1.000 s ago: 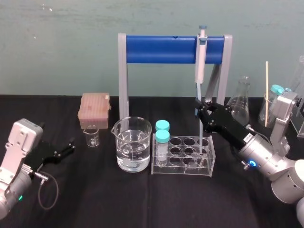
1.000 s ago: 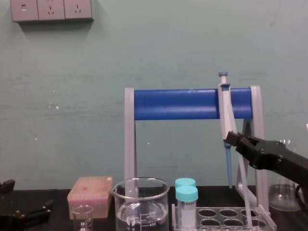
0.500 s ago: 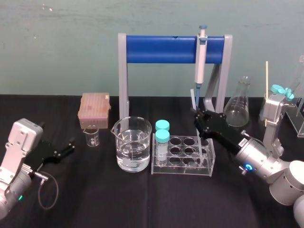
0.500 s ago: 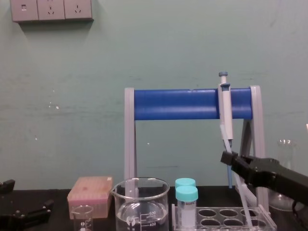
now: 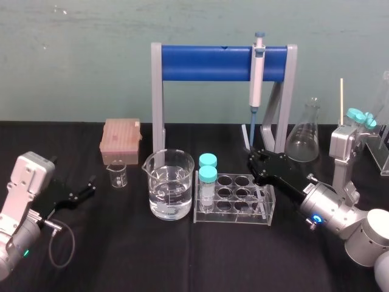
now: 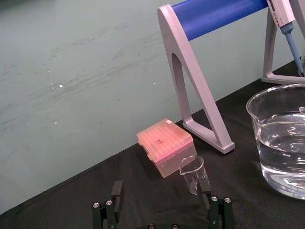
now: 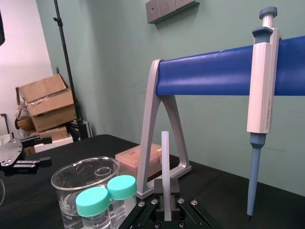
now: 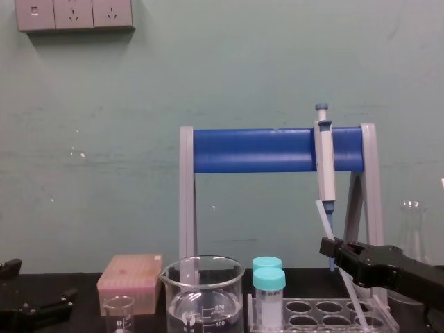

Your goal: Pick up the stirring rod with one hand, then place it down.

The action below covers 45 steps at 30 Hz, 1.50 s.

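White graduation numbers 500 and 400 are printed on the large glass beaker (image 8: 201,295). Vertical print on the pipette (image 7: 262,86) is too small to read.

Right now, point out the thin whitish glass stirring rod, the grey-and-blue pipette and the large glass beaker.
thin whitish glass stirring rod (image 7: 165,162): right wrist view, mid shaft.
grey-and-blue pipette (image 5: 256,76): head view, grey body.
large glass beaker (image 5: 170,173): head view, front wall.

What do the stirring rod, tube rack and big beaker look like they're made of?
Stirring rod, held in the right tool: probably glass, whitish and translucent, smooth. Tube rack: likely clear acrylic, flat glossy panels with round holes. Big beaker: likely glass, clear with printed marks, water visible through it. Left tool sits idle at the left.
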Motion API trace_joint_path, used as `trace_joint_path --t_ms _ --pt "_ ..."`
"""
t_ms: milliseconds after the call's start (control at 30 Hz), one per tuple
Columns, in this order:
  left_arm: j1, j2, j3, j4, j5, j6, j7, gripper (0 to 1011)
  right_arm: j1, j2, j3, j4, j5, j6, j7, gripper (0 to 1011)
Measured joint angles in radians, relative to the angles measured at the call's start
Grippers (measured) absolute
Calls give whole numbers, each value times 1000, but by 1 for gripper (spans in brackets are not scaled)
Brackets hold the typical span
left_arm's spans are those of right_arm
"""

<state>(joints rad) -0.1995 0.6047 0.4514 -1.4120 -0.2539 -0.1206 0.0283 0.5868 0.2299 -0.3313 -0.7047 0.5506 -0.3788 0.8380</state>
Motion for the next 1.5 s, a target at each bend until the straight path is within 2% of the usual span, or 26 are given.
trace_joint_path --t_ms 400,467,667,700,733,767,800,833,867,933,1000,1067,1233,1267,1367,1500 --pt "0 0 0 0 0 0 0 1000 0 1 0 -2 4 0 1 67" --pt "0 0 0 0 0 0 0 1000 0 1 1 -2 4 0 2 101" --pt "0 0 0 0 0 0 0 1000 -1 1 1 -2 5 -1 3 274" --pt "0 0 0 0 0 0 0 1000 -1 1 1 -3 5 -1 3 334" --pt "0 0 0 0 0 0 0 1000 -1 1 1 -3 5 -1 3 334" --pt "0 0 0 0 0 0 0 1000 -1 1 1 -3 5 -1 3 394" --pt "0 0 0 0 0 0 0 1000 -1 1 1 -3 5 -1 4 394" --pt "0 0 0 0 0 0 0 1000 -1 1 1 -3 5 -1 4 453" --pt "0 0 0 0 0 0 0 1000 -1 1 1 -3 6 -1 4 453" --pt "0 0 0 0 0 0 0 1000 -1 1 1 -3 6 -1 4 556" --pt "0 0 0 0 0 0 0 1000 -1 1 1 -3 6 -1 4 596" --pt "0 0 0 0 0 0 0 1000 -1 1 1 -3 6 -2 4 677" --pt "0 0 0 0 0 0 0 1000 -1 1 1 -3 6 -2 5 822" --pt "0 0 0 0 0 0 0 1000 -2 1 2 -6 6 -6 7 822" --pt "0 0 0 0 0 0 0 1000 -10 1 13 -39 13 -30 13 931" --pt "0 0 0 0 0 0 0 1000 -22 2 30 -91 23 -63 12 1000"
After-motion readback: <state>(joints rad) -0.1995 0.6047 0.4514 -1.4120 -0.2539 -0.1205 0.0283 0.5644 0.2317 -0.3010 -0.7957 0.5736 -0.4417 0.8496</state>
